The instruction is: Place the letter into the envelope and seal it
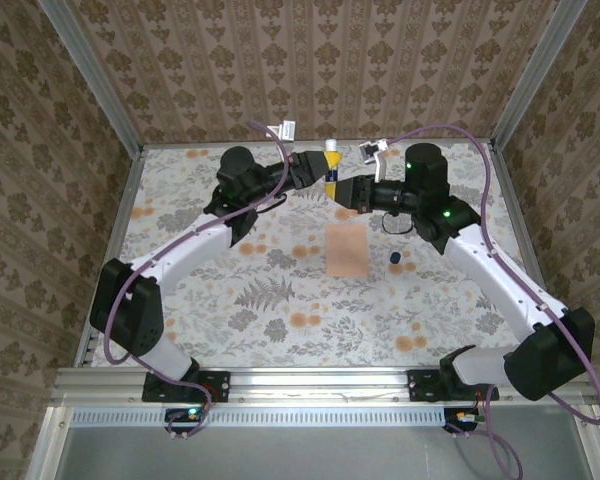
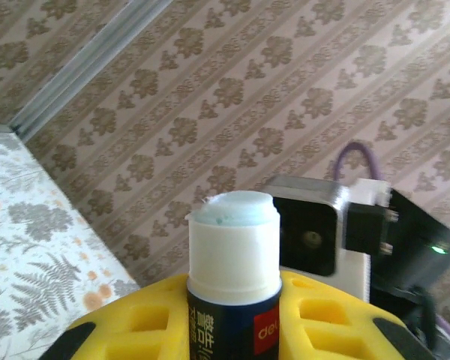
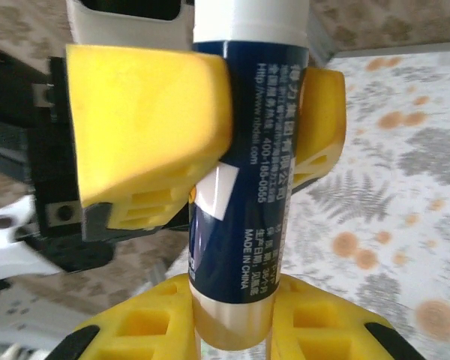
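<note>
At the far middle of the flowered table [image 1: 230, 300], the two arms meet. The peach envelope [image 1: 346, 250] lies flat at the table's centre, just on the near side of them (its flap cannot be made out). The left gripper [image 2: 232, 322] is closed around the body of a glue stick [image 3: 247, 165], whose white top is bare. The right gripper [image 3: 232, 337] pinches the stick's lower end between its yellow fingers. A small dark blue object [image 1: 394, 259] lies near the envelope's right edge.

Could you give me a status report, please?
Left gripper, right gripper: both shut on glue stick, uncapped, held aloft. Envelope flat, untouched. Small dark cap beside it, apart; not in the way.
</note>
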You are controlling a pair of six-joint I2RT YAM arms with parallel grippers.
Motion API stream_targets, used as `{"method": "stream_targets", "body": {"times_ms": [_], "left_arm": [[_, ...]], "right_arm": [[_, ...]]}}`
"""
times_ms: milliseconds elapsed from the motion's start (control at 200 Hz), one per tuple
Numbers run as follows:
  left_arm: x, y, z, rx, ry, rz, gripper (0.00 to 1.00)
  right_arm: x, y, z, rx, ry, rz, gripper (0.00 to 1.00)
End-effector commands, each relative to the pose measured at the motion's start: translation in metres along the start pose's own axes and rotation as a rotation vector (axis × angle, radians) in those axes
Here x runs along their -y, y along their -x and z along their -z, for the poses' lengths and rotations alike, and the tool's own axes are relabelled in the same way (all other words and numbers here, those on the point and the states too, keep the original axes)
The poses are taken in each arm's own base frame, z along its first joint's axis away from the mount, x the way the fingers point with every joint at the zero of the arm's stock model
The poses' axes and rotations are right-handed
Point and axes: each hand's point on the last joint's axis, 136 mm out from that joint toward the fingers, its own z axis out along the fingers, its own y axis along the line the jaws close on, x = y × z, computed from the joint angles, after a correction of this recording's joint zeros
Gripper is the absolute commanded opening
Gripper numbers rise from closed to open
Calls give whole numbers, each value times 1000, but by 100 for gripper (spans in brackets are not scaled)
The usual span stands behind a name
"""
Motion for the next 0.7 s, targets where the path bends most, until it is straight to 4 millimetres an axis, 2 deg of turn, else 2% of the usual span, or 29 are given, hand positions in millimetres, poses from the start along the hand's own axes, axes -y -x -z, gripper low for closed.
{"method": "stream_targets", "body": {"times_ms": [0,145,340,695], "left_arm": [[-1,-31,-15,-96,93,-15,0],[-5,-39,-19,-87,247,-70,0],[-10,-49,-19,-49,368,-68,0],[-15,-54,-14,-28,422,-53,0]], "right_arm": [[-28,4,-8,25,-70,185,20],[-15,-3,-26,33,-226,225,19],[-4,-11,-41,57,-369,281,19],[1,-22,-48,60,-418,300,18]]}}
